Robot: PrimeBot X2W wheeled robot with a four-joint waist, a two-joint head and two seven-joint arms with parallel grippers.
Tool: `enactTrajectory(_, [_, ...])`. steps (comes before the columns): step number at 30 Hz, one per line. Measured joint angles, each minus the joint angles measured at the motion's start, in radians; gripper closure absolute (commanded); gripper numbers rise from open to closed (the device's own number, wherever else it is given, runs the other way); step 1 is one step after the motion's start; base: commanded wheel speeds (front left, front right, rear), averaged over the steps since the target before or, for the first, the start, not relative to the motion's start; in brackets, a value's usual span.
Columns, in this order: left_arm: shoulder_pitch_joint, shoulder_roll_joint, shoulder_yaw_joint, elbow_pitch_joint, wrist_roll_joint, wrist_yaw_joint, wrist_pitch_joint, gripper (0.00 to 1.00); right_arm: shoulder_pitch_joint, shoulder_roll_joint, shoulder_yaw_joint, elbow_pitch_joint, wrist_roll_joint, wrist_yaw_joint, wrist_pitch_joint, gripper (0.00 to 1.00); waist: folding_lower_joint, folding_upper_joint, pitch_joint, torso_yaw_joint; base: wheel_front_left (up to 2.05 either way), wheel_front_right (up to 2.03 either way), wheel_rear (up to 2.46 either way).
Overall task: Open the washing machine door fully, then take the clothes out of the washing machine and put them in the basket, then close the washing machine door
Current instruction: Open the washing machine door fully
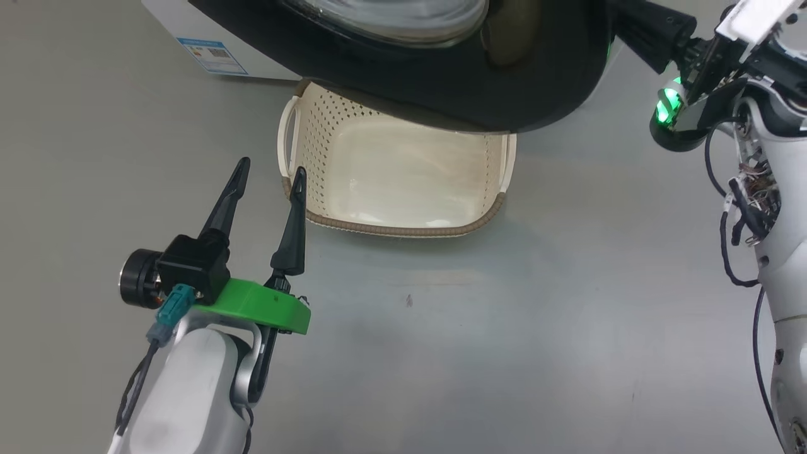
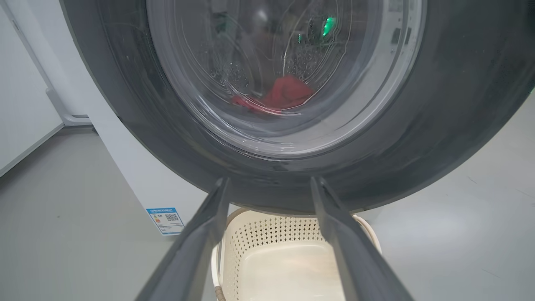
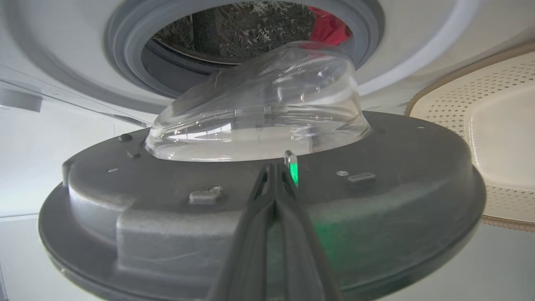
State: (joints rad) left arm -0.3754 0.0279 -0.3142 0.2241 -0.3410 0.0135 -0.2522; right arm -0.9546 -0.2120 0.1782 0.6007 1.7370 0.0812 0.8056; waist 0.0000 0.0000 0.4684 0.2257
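**Door ajar, reds lying in the drum**

Here's the left tool (image 1: 271, 165), low on the left of the head view, its two dark fingers spread wide and released, holding nothing. One fingertip lines up with the near left corner of the basket (image 1: 391, 228), though contact can't be judged. The basket sits on the grey floor (image 1: 504, 315), cream bottom showing, its far end tucked under the washing machine door (image 1: 536, 82).

Over to the right tool (image 3: 274, 167): clenched, fingers pressed tight together. It points at the grey inner face of the door, just below the base of the glass bowl (image 3: 259, 108). Touching or not, that's hard to call. A green glow sits right by the fingertips.

The door stands swung partway off the washing machine (image 2: 138, 175). In the right wrist view the grey-gasketed opening and perforated drum show behind it.

And the clothes (image 2: 284, 94)? A red heap low in the drum, seen through the glass.

As for writing, there's a blue sticker (image 1: 211, 57) on the white front, carrying a QR code. Its print is too small to read.
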Motion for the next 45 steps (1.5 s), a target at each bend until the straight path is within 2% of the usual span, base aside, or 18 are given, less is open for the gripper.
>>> enactTrajectory(13, [0.063, 0.0, 0.021, 0.031, 0.026, -0.002, 0.0, 0.0, 0.115, 0.087, 0.071, -0.005, 0.014, 0.015, 0.048, 1.0, 0.0, 0.0, -0.097, -0.004, 0.0, 0.0, 0.0])
enactTrajectory(25, [0.1, 0.001, 0.026, 0.045, 0.027, -0.002, 0.0, 0.0, 0.206, 0.113, 0.108, -0.011, 0.014, 0.023, 0.061, 1.0, 0.0, 0.0, -0.166, 0.004, 0.0, 0.0, 0.0])
enactTrajectory(45, [0.166, 0.002, 0.001, 0.064, 0.016, -0.01, 0.0, 0.0, 0.337, 0.133, 0.162, -0.047, 0.039, 0.031, 0.061, 1.0, 0.0, 0.0, -0.263, 0.116, 0.0, 0.0, 0.0])
